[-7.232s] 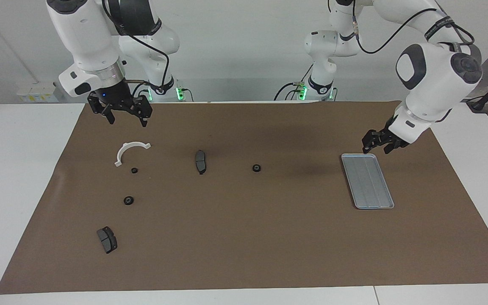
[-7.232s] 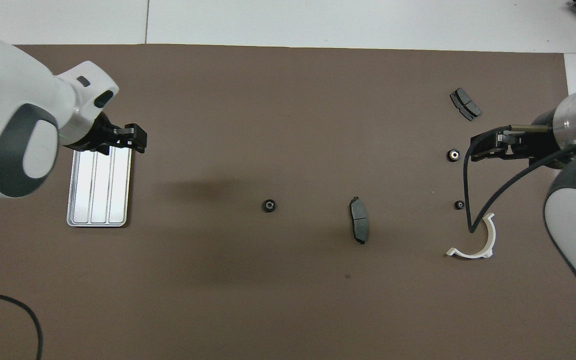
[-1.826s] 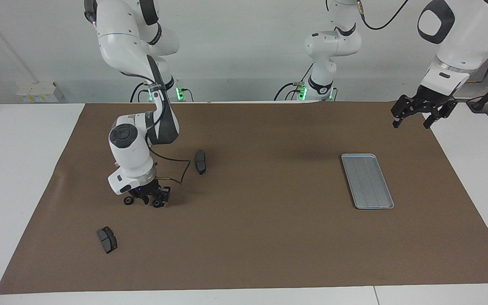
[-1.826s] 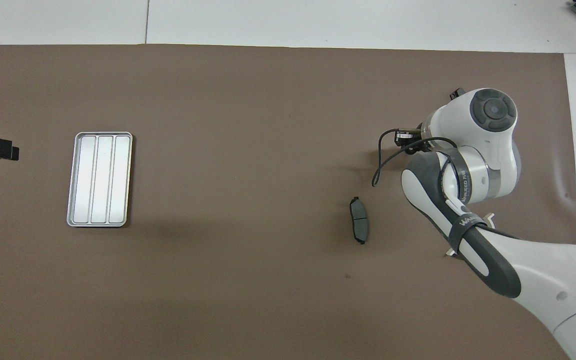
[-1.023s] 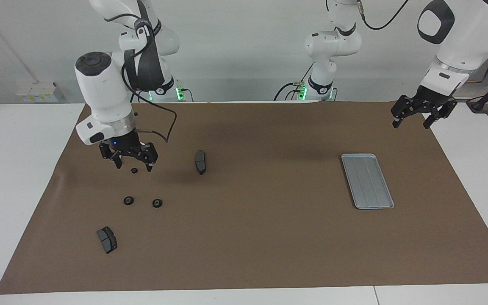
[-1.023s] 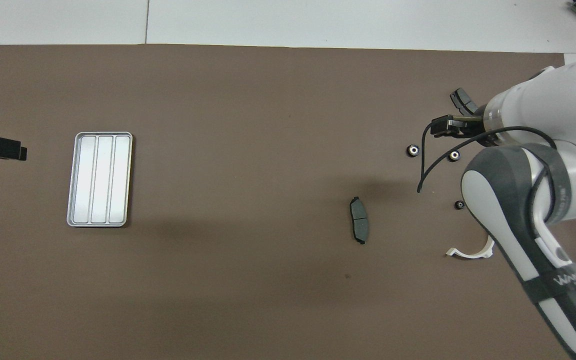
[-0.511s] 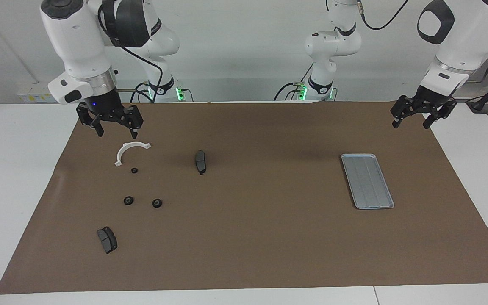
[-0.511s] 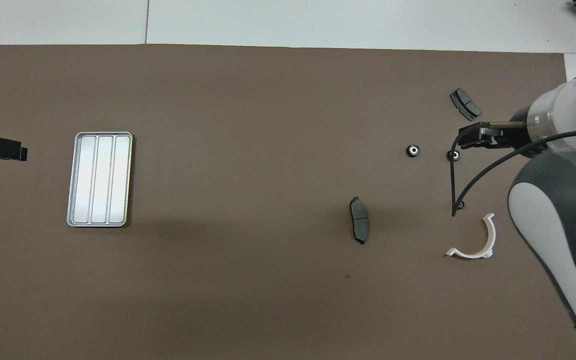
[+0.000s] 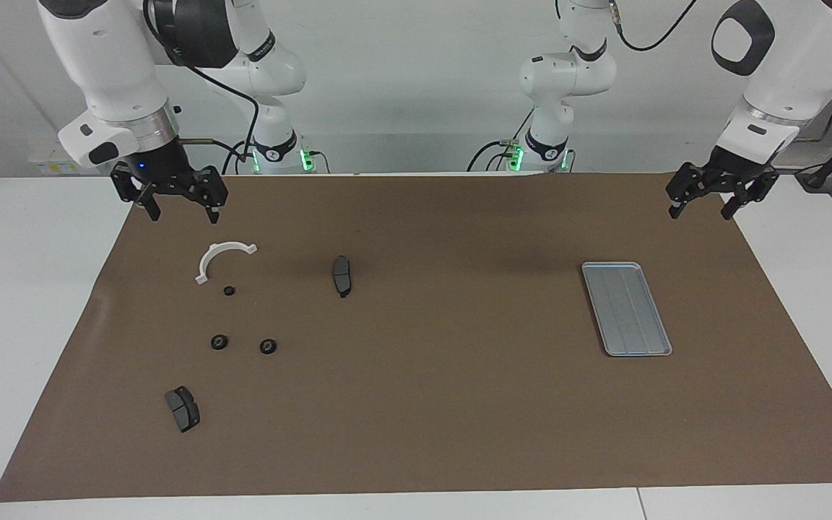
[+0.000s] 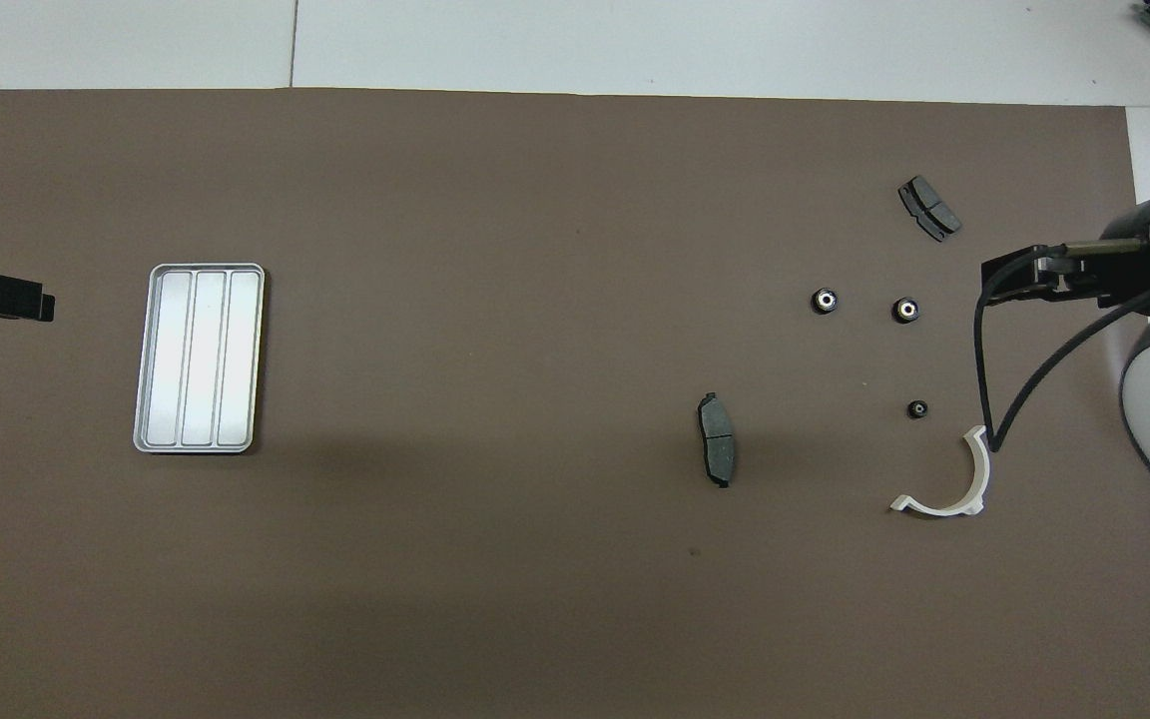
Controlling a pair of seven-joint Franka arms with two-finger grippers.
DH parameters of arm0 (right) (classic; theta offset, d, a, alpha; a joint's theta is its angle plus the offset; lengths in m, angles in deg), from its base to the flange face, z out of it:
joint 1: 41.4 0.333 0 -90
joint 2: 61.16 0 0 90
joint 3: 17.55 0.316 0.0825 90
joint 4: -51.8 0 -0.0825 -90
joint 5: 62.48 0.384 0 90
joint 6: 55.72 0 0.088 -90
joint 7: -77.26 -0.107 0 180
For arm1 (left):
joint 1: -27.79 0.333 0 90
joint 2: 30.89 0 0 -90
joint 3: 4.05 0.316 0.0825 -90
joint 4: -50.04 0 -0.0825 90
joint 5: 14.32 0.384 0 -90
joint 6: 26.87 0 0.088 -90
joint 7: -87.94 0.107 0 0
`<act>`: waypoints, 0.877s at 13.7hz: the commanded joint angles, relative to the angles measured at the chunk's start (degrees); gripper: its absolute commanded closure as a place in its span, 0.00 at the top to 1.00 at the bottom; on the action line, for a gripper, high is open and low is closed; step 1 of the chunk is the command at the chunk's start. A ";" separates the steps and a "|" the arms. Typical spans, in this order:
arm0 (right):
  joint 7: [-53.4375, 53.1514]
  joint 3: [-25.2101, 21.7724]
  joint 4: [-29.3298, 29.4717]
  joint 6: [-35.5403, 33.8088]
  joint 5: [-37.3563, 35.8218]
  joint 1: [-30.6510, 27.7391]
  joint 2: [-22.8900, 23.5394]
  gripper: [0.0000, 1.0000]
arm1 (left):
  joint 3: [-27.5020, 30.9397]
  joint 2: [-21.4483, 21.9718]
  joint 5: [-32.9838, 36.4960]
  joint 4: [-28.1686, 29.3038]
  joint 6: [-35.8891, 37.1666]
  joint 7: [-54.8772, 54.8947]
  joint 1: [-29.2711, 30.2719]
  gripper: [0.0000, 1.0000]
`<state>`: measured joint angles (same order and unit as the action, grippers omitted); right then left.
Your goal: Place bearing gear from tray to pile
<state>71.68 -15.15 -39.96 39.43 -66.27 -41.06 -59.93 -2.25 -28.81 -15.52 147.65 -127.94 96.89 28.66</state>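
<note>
The silver ribbed tray lies bare toward the left arm's end of the table. Two black ring-shaped bearing gears rest side by side on the brown mat toward the right arm's end, also visible from overhead. A smaller black gear sits nearer to the robots than those two. My right gripper hangs open and empty over the mat's corner, above the white arc. My left gripper waits open, raised over the mat's edge at the tray's end.
A white curved bracket lies under the right gripper's side. One dark brake pad lies mid-table. Another brake pad lies farther from the robots than the gears. A black cable dangles from the right wrist.
My right gripper has shifted a little toward the mat's corner at its own end. One gear has moved from mid-table to beside another, and my left gripper has risen and drawn back from the tray. The tray has not moved.
</note>
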 commanded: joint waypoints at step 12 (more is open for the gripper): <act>2.77 0.85 -5.53 -0.06 0.81 0.36 -3.35 1.00 | 0.57 1.43 -0.12 1.53 -0.27 0.36 -0.69 1.00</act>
<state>72.60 -14.35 -43.46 38.93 -66.22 -40.32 -61.58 -2.25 -28.79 -15.52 147.70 -127.94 96.89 28.66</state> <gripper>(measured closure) 0.000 0.000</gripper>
